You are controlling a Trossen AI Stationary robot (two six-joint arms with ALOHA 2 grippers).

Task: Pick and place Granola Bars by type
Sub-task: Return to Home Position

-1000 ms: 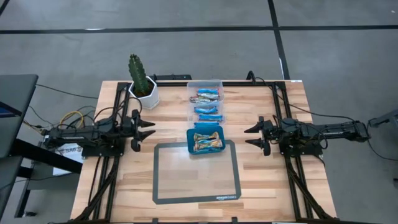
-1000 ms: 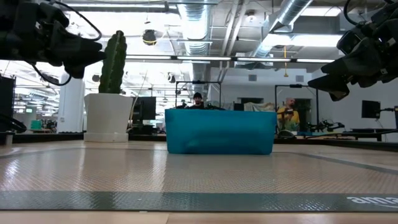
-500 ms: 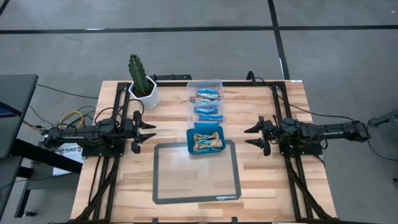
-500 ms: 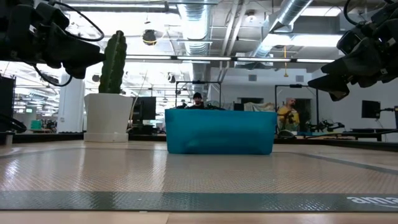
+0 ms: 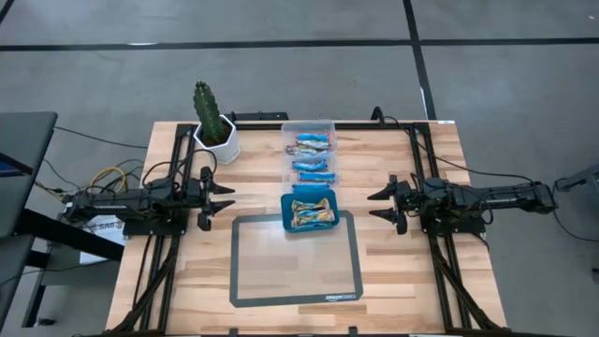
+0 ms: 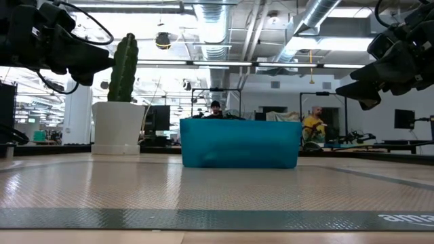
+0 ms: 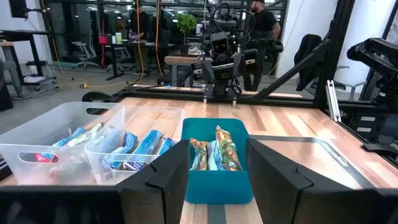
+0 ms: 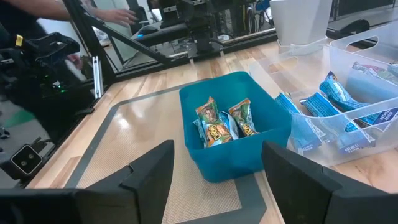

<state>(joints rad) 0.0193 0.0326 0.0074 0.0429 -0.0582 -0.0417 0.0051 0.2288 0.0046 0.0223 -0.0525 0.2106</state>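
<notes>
On your table [image 5: 421,271], sorting looks done: blue Granola Bars [image 5: 312,154] in clear box [image 5: 309,123], gold bars [image 5: 313,214] in teal bin [image 5: 284,211]. Left gripper [image 5: 225,197] at the bin's nine o'clock, right gripper [image 5: 377,206] at three: fingers spread, empty.

Left matte-black jointed arm [image 5: 140,202] and right matte-black jointed arm [image 5: 487,197] are showing boxy housings, black cables. Left end effector [image 5: 227,197] and right end effector [image 5: 371,206] are presenting angular black fingers.

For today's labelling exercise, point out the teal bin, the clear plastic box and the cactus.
teal bin [image 8: 247,157], right wrist view, near wall.
clear plastic box [image 5: 309,123], high view, far rim.
cactus [image 6: 123,68], low view, green stem.
</notes>
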